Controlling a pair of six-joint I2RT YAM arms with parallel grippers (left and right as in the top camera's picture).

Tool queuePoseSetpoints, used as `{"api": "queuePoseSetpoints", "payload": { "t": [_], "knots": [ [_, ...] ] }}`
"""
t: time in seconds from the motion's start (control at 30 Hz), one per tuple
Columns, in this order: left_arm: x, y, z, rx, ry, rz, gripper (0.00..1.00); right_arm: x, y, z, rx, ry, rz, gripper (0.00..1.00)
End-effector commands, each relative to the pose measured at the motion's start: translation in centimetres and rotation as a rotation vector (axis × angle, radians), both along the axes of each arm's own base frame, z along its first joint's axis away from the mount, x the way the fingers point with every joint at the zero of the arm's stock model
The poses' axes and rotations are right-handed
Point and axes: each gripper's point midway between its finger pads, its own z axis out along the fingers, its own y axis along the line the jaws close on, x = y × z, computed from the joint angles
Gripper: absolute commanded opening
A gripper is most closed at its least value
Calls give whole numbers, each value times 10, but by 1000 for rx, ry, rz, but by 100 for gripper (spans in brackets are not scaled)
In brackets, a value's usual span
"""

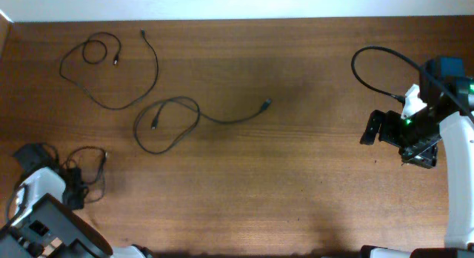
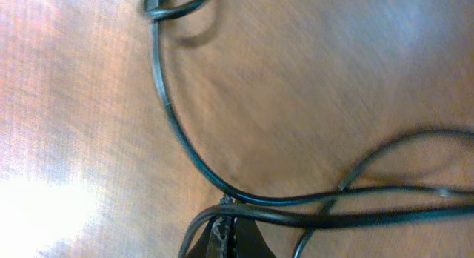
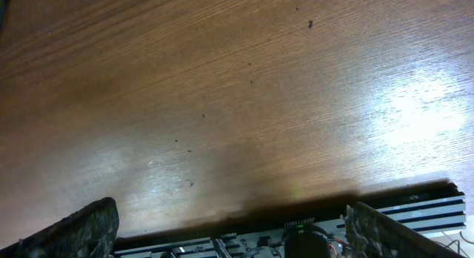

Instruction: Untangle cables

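Two thin black cables lie at the table's upper left in the overhead view. The longer cable (image 1: pixel 111 106) curls into a small loop and ends near the back edge. The shorter cable (image 1: pixel 174 102) forms one loop, and its tail runs right to a plug (image 1: pixel 266 104). They lie close together but look apart. My left gripper (image 2: pixel 229 239) is shut at the near left corner, its tips holding a thin black cable. My right gripper (image 3: pixel 233 236) stands open over bare wood at the far right, also seen from overhead as the right gripper (image 1: pixel 374 132).
A third thin black cable coils at the left gripper. A black wire (image 1: pixel 378 65) arcs from the right arm (image 1: pixel 444 132). The table's back edge (image 1: pixel 237 21) runs along the top, against a white wall.
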Motion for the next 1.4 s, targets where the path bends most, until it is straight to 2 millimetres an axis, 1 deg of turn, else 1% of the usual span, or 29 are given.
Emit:
{"api": "queuePoseSetpoints", "payload": {
  "t": [0.0,0.07,0.1,0.13,0.17,0.2,0.27,0.3,0.33,0.4,0.43,0.47,0.5,0.53,0.57,0.6,0.63,0.67,0.7,0.77,0.8,0.87,0.9,0.97,1.0,1.17,1.23,1.3,1.37],
  "knots": [
    [-21,37,12,35,-26,123,0,-1,-2,2,-10,-7,0,98],
    [-8,43,22,-2,-127,128,0,-1,-2,2,-10,-7,0,98],
    [12,43,32,-41,-224,103,0,-1,-2,2,-10,-7,0,98],
    [26,42,39,-67,-289,79,0,-1,-2,2,-10,-7,0,99],
    [53,30,54,-143,-421,1,0,-1,-2,2,-10,-7,0,99],
    [80,10,69,-246,-561,-84,0,-1,-2,2,-10,-7,0,98],
    [108,-27,88,-404,-714,-189,0,-1,-2,2,-10,-7,0,99],
    [127,-63,102,-499,-787,-325,0,-1,-2,2,-10,-7,0,98],
    [144,-100,106,-520,-779,-488,0,-1,-2,2,-10,-7,0,98],
    [162,-150,96,-497,-677,-667,0,-1,-2,2,-10,-7,0,99],
    [178,-181,90,-423,-616,-789,0,-1,-2,2,-10,-7,0,98],
    [194,-207,90,-344,-598,-894,0,-1,-2,2,-10,-7,0,98],
    [219,-244,98,-228,-627,-1029,0,-1,-2,2,-10,-7,0,98],
    [238,-271,108,-117,-665,-1110,0,-1,-2,2,-10,-7,0,99],
    [254,-298,120,4,-707,-1165,0,-1,-2,2,-10,-7,-1,98],
    [264,-322,129,106,-741,-1193,0,-1,-2,2,-10,-7,0,98],
    [271,-348,135,166,-779,-1201,0,-1,-2,2,-10,-7,0,99],
    [271,-372,134,162,-809,-1216,0,-1,-2,2,-10,-7,0,98],
    [268,-399,125,123,-823,-1245,0,-1,-2,2,-10,-7,0,98],
    [264,-434,101,87,-823,-1302,0,-1,-2,2,-10,-7,0,99],
    [266,-445,90,81,-830,-1318,0,-1,-2,2,-10,-7,0,98],
    [269,-451,70,75,-819,-1327,1,-1,-2,2,-10,-7,0,98],
    [270,-449,56,74,-795,-1326,1,-1,-2,2,-10,-7,0,98],
    [270,-445,37,82,-756,-1319,4,-1,-2,2,-10,-7,0,98],
    [268,-445,29,75,-734,-1323,3,-1,-2,2,-10,-7,0,98],
    [246,-433,0,36,-575,-1338,0,-1,-2,2,-10,-7,0,99],
    [227,-422,-19,11,-448,-1349,0,-1,-2,2,-10,-7,0,98],
    [216,-414,-27,-4,-378,-1349,0,-1,-2,2,-10,-7,0,98],
    [203,-406,-28,-14,-311,-1349,0,-1,-2,2,-10,-7,0,98]
  ]
}}
